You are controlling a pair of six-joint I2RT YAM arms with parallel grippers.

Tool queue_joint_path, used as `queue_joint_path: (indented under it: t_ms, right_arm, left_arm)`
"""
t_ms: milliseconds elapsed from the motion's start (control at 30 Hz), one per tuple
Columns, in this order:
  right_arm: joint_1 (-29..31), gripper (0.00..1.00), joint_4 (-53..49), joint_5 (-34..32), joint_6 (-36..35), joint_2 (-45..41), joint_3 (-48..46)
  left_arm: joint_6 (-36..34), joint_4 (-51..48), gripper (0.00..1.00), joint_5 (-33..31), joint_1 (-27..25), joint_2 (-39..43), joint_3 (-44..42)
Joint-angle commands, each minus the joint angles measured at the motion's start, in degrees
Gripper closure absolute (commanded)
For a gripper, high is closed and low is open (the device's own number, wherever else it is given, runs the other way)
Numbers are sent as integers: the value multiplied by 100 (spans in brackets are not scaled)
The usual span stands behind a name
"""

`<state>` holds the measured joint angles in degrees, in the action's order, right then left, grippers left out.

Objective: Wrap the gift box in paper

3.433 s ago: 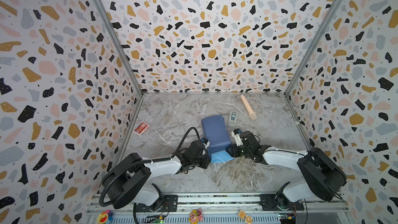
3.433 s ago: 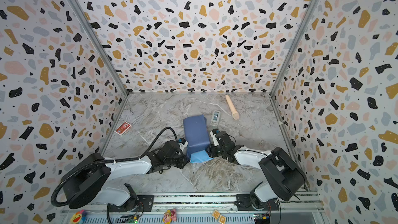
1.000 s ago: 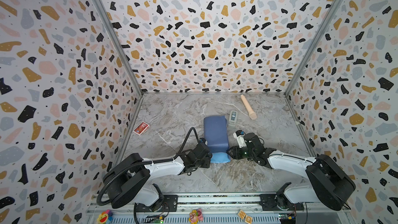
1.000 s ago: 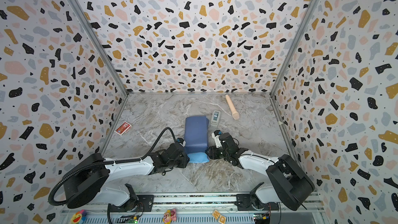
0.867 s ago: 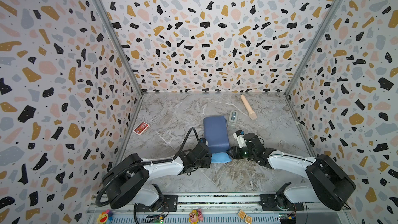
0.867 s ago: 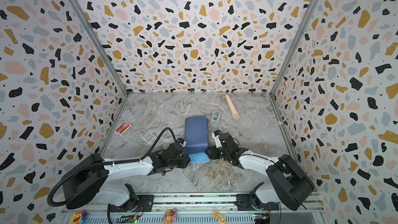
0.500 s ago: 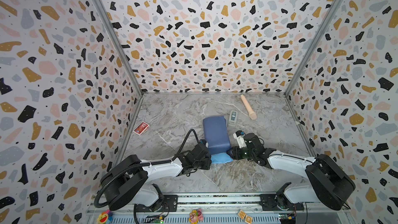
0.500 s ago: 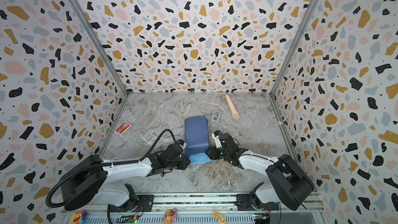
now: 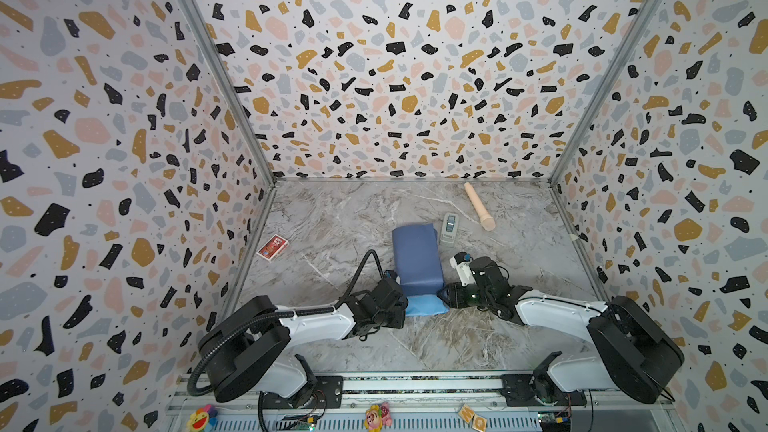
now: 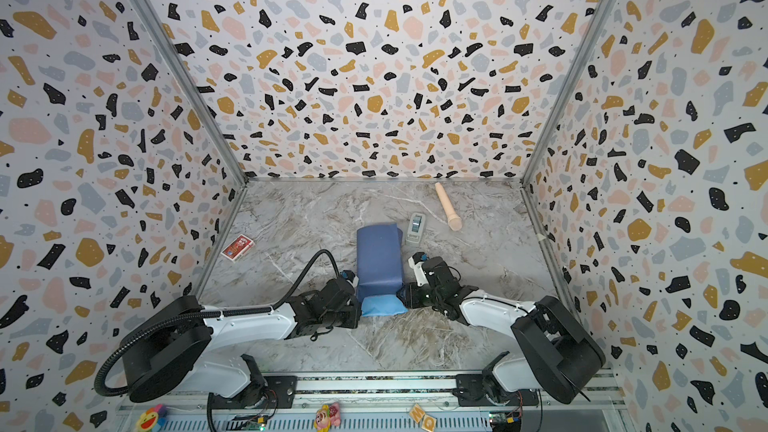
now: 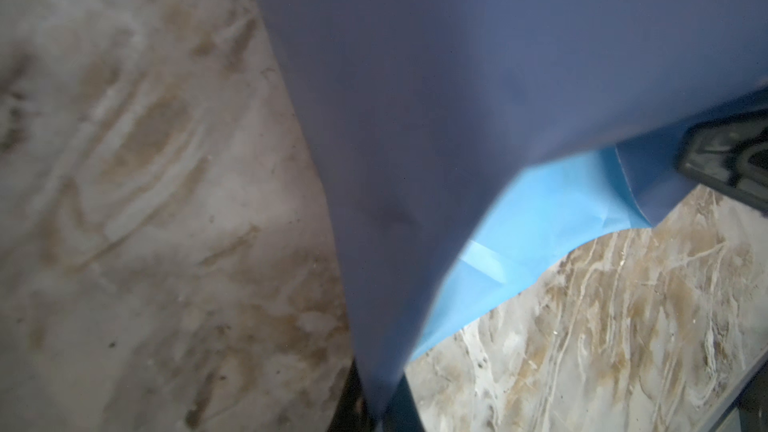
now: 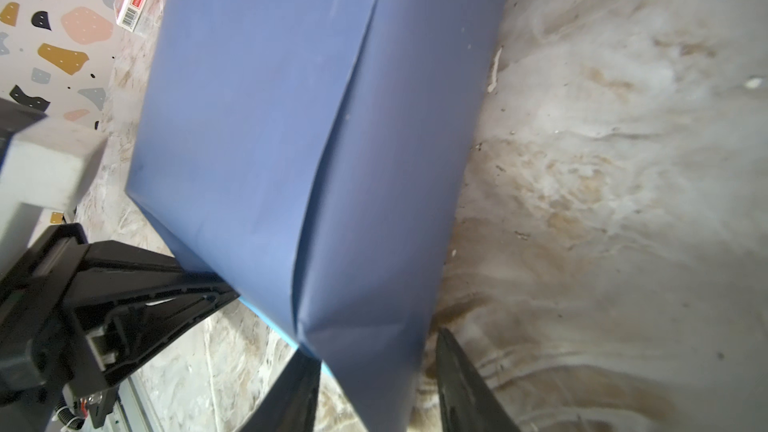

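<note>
– Blue paper (image 9: 415, 257) is already covering the gift box completely, I'm not seeing the box anywhere. The bundle's sitting around the middle of the surface (image 9: 457, 338), dull side facing out, with one long crease running along it.

– Yeah, but the near end's hanging open, with a light-blue flap (image 9: 426, 307) lying flat. Left tool (image 9: 402, 303) is clamping the paper's near-left corner. Right tool (image 9: 442, 296) is straddling the near-right corner, jaws apart, can't tell if it's pinching. I'm guessing that fold and the taping are what's left.
</note>
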<state>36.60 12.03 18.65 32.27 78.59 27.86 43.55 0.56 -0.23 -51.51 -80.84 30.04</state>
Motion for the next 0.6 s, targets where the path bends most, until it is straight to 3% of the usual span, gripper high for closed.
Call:
queue_joint_path:
  t_ms: [0,267,567]
  right_arm:
    - [-12,54,-4,41,-5,-35,-8]
    - [-7,54,-38,42,-11,-130,-37]
    - [-12,53,-170,-37,-83,-264,-86]
  left_arm:
    - [196,-245,95,-386,-20,18,98]
    - [456,-56,94,-469,-25,-349,181]
    - [206,-183,71,-206,-26,97,1]
